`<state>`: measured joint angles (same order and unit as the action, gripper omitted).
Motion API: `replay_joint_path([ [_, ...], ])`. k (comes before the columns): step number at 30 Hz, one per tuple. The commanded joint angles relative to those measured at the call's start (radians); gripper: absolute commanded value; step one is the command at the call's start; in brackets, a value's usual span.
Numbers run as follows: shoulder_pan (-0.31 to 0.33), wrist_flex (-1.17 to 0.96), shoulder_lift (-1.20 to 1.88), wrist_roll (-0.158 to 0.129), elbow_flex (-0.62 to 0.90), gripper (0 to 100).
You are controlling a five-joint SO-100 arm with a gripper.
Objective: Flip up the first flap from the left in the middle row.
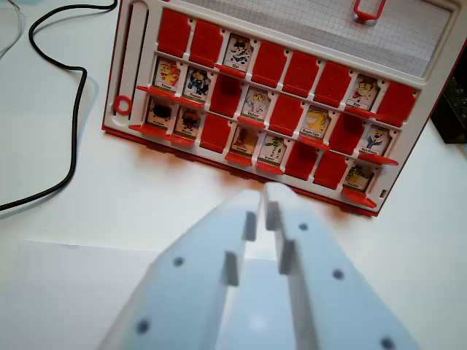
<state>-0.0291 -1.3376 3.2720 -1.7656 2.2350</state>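
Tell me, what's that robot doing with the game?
A robot arm's gripper hangs over the white table, just in front of a red guessing-game board. Its jaws are nearly together and hold nothing. The board has three rows of flaps; some show cartoon faces, others only plain red. The first flap on the left in the middle row already shows a face. The gripper is not touching the board. A black cable lies at the wrist view's left.

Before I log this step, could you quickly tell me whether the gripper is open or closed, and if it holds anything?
Gripper: closed or nearly so, fingertips almost touching, holding nothing, short of the red game board.
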Motion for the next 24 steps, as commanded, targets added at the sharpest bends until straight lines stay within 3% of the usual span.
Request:
replay_joint_path([
  [1,-0.003,0.025,0.002,0.002,-0.032,0],
  [16,-0.011,0.021,0.002,0.012,-0.031,0],
  [20,-0.003,0.023,0.002,0.038,-0.037,0],
  [24,-0.058,0.020,0.002,0.038,-0.040,0],
])
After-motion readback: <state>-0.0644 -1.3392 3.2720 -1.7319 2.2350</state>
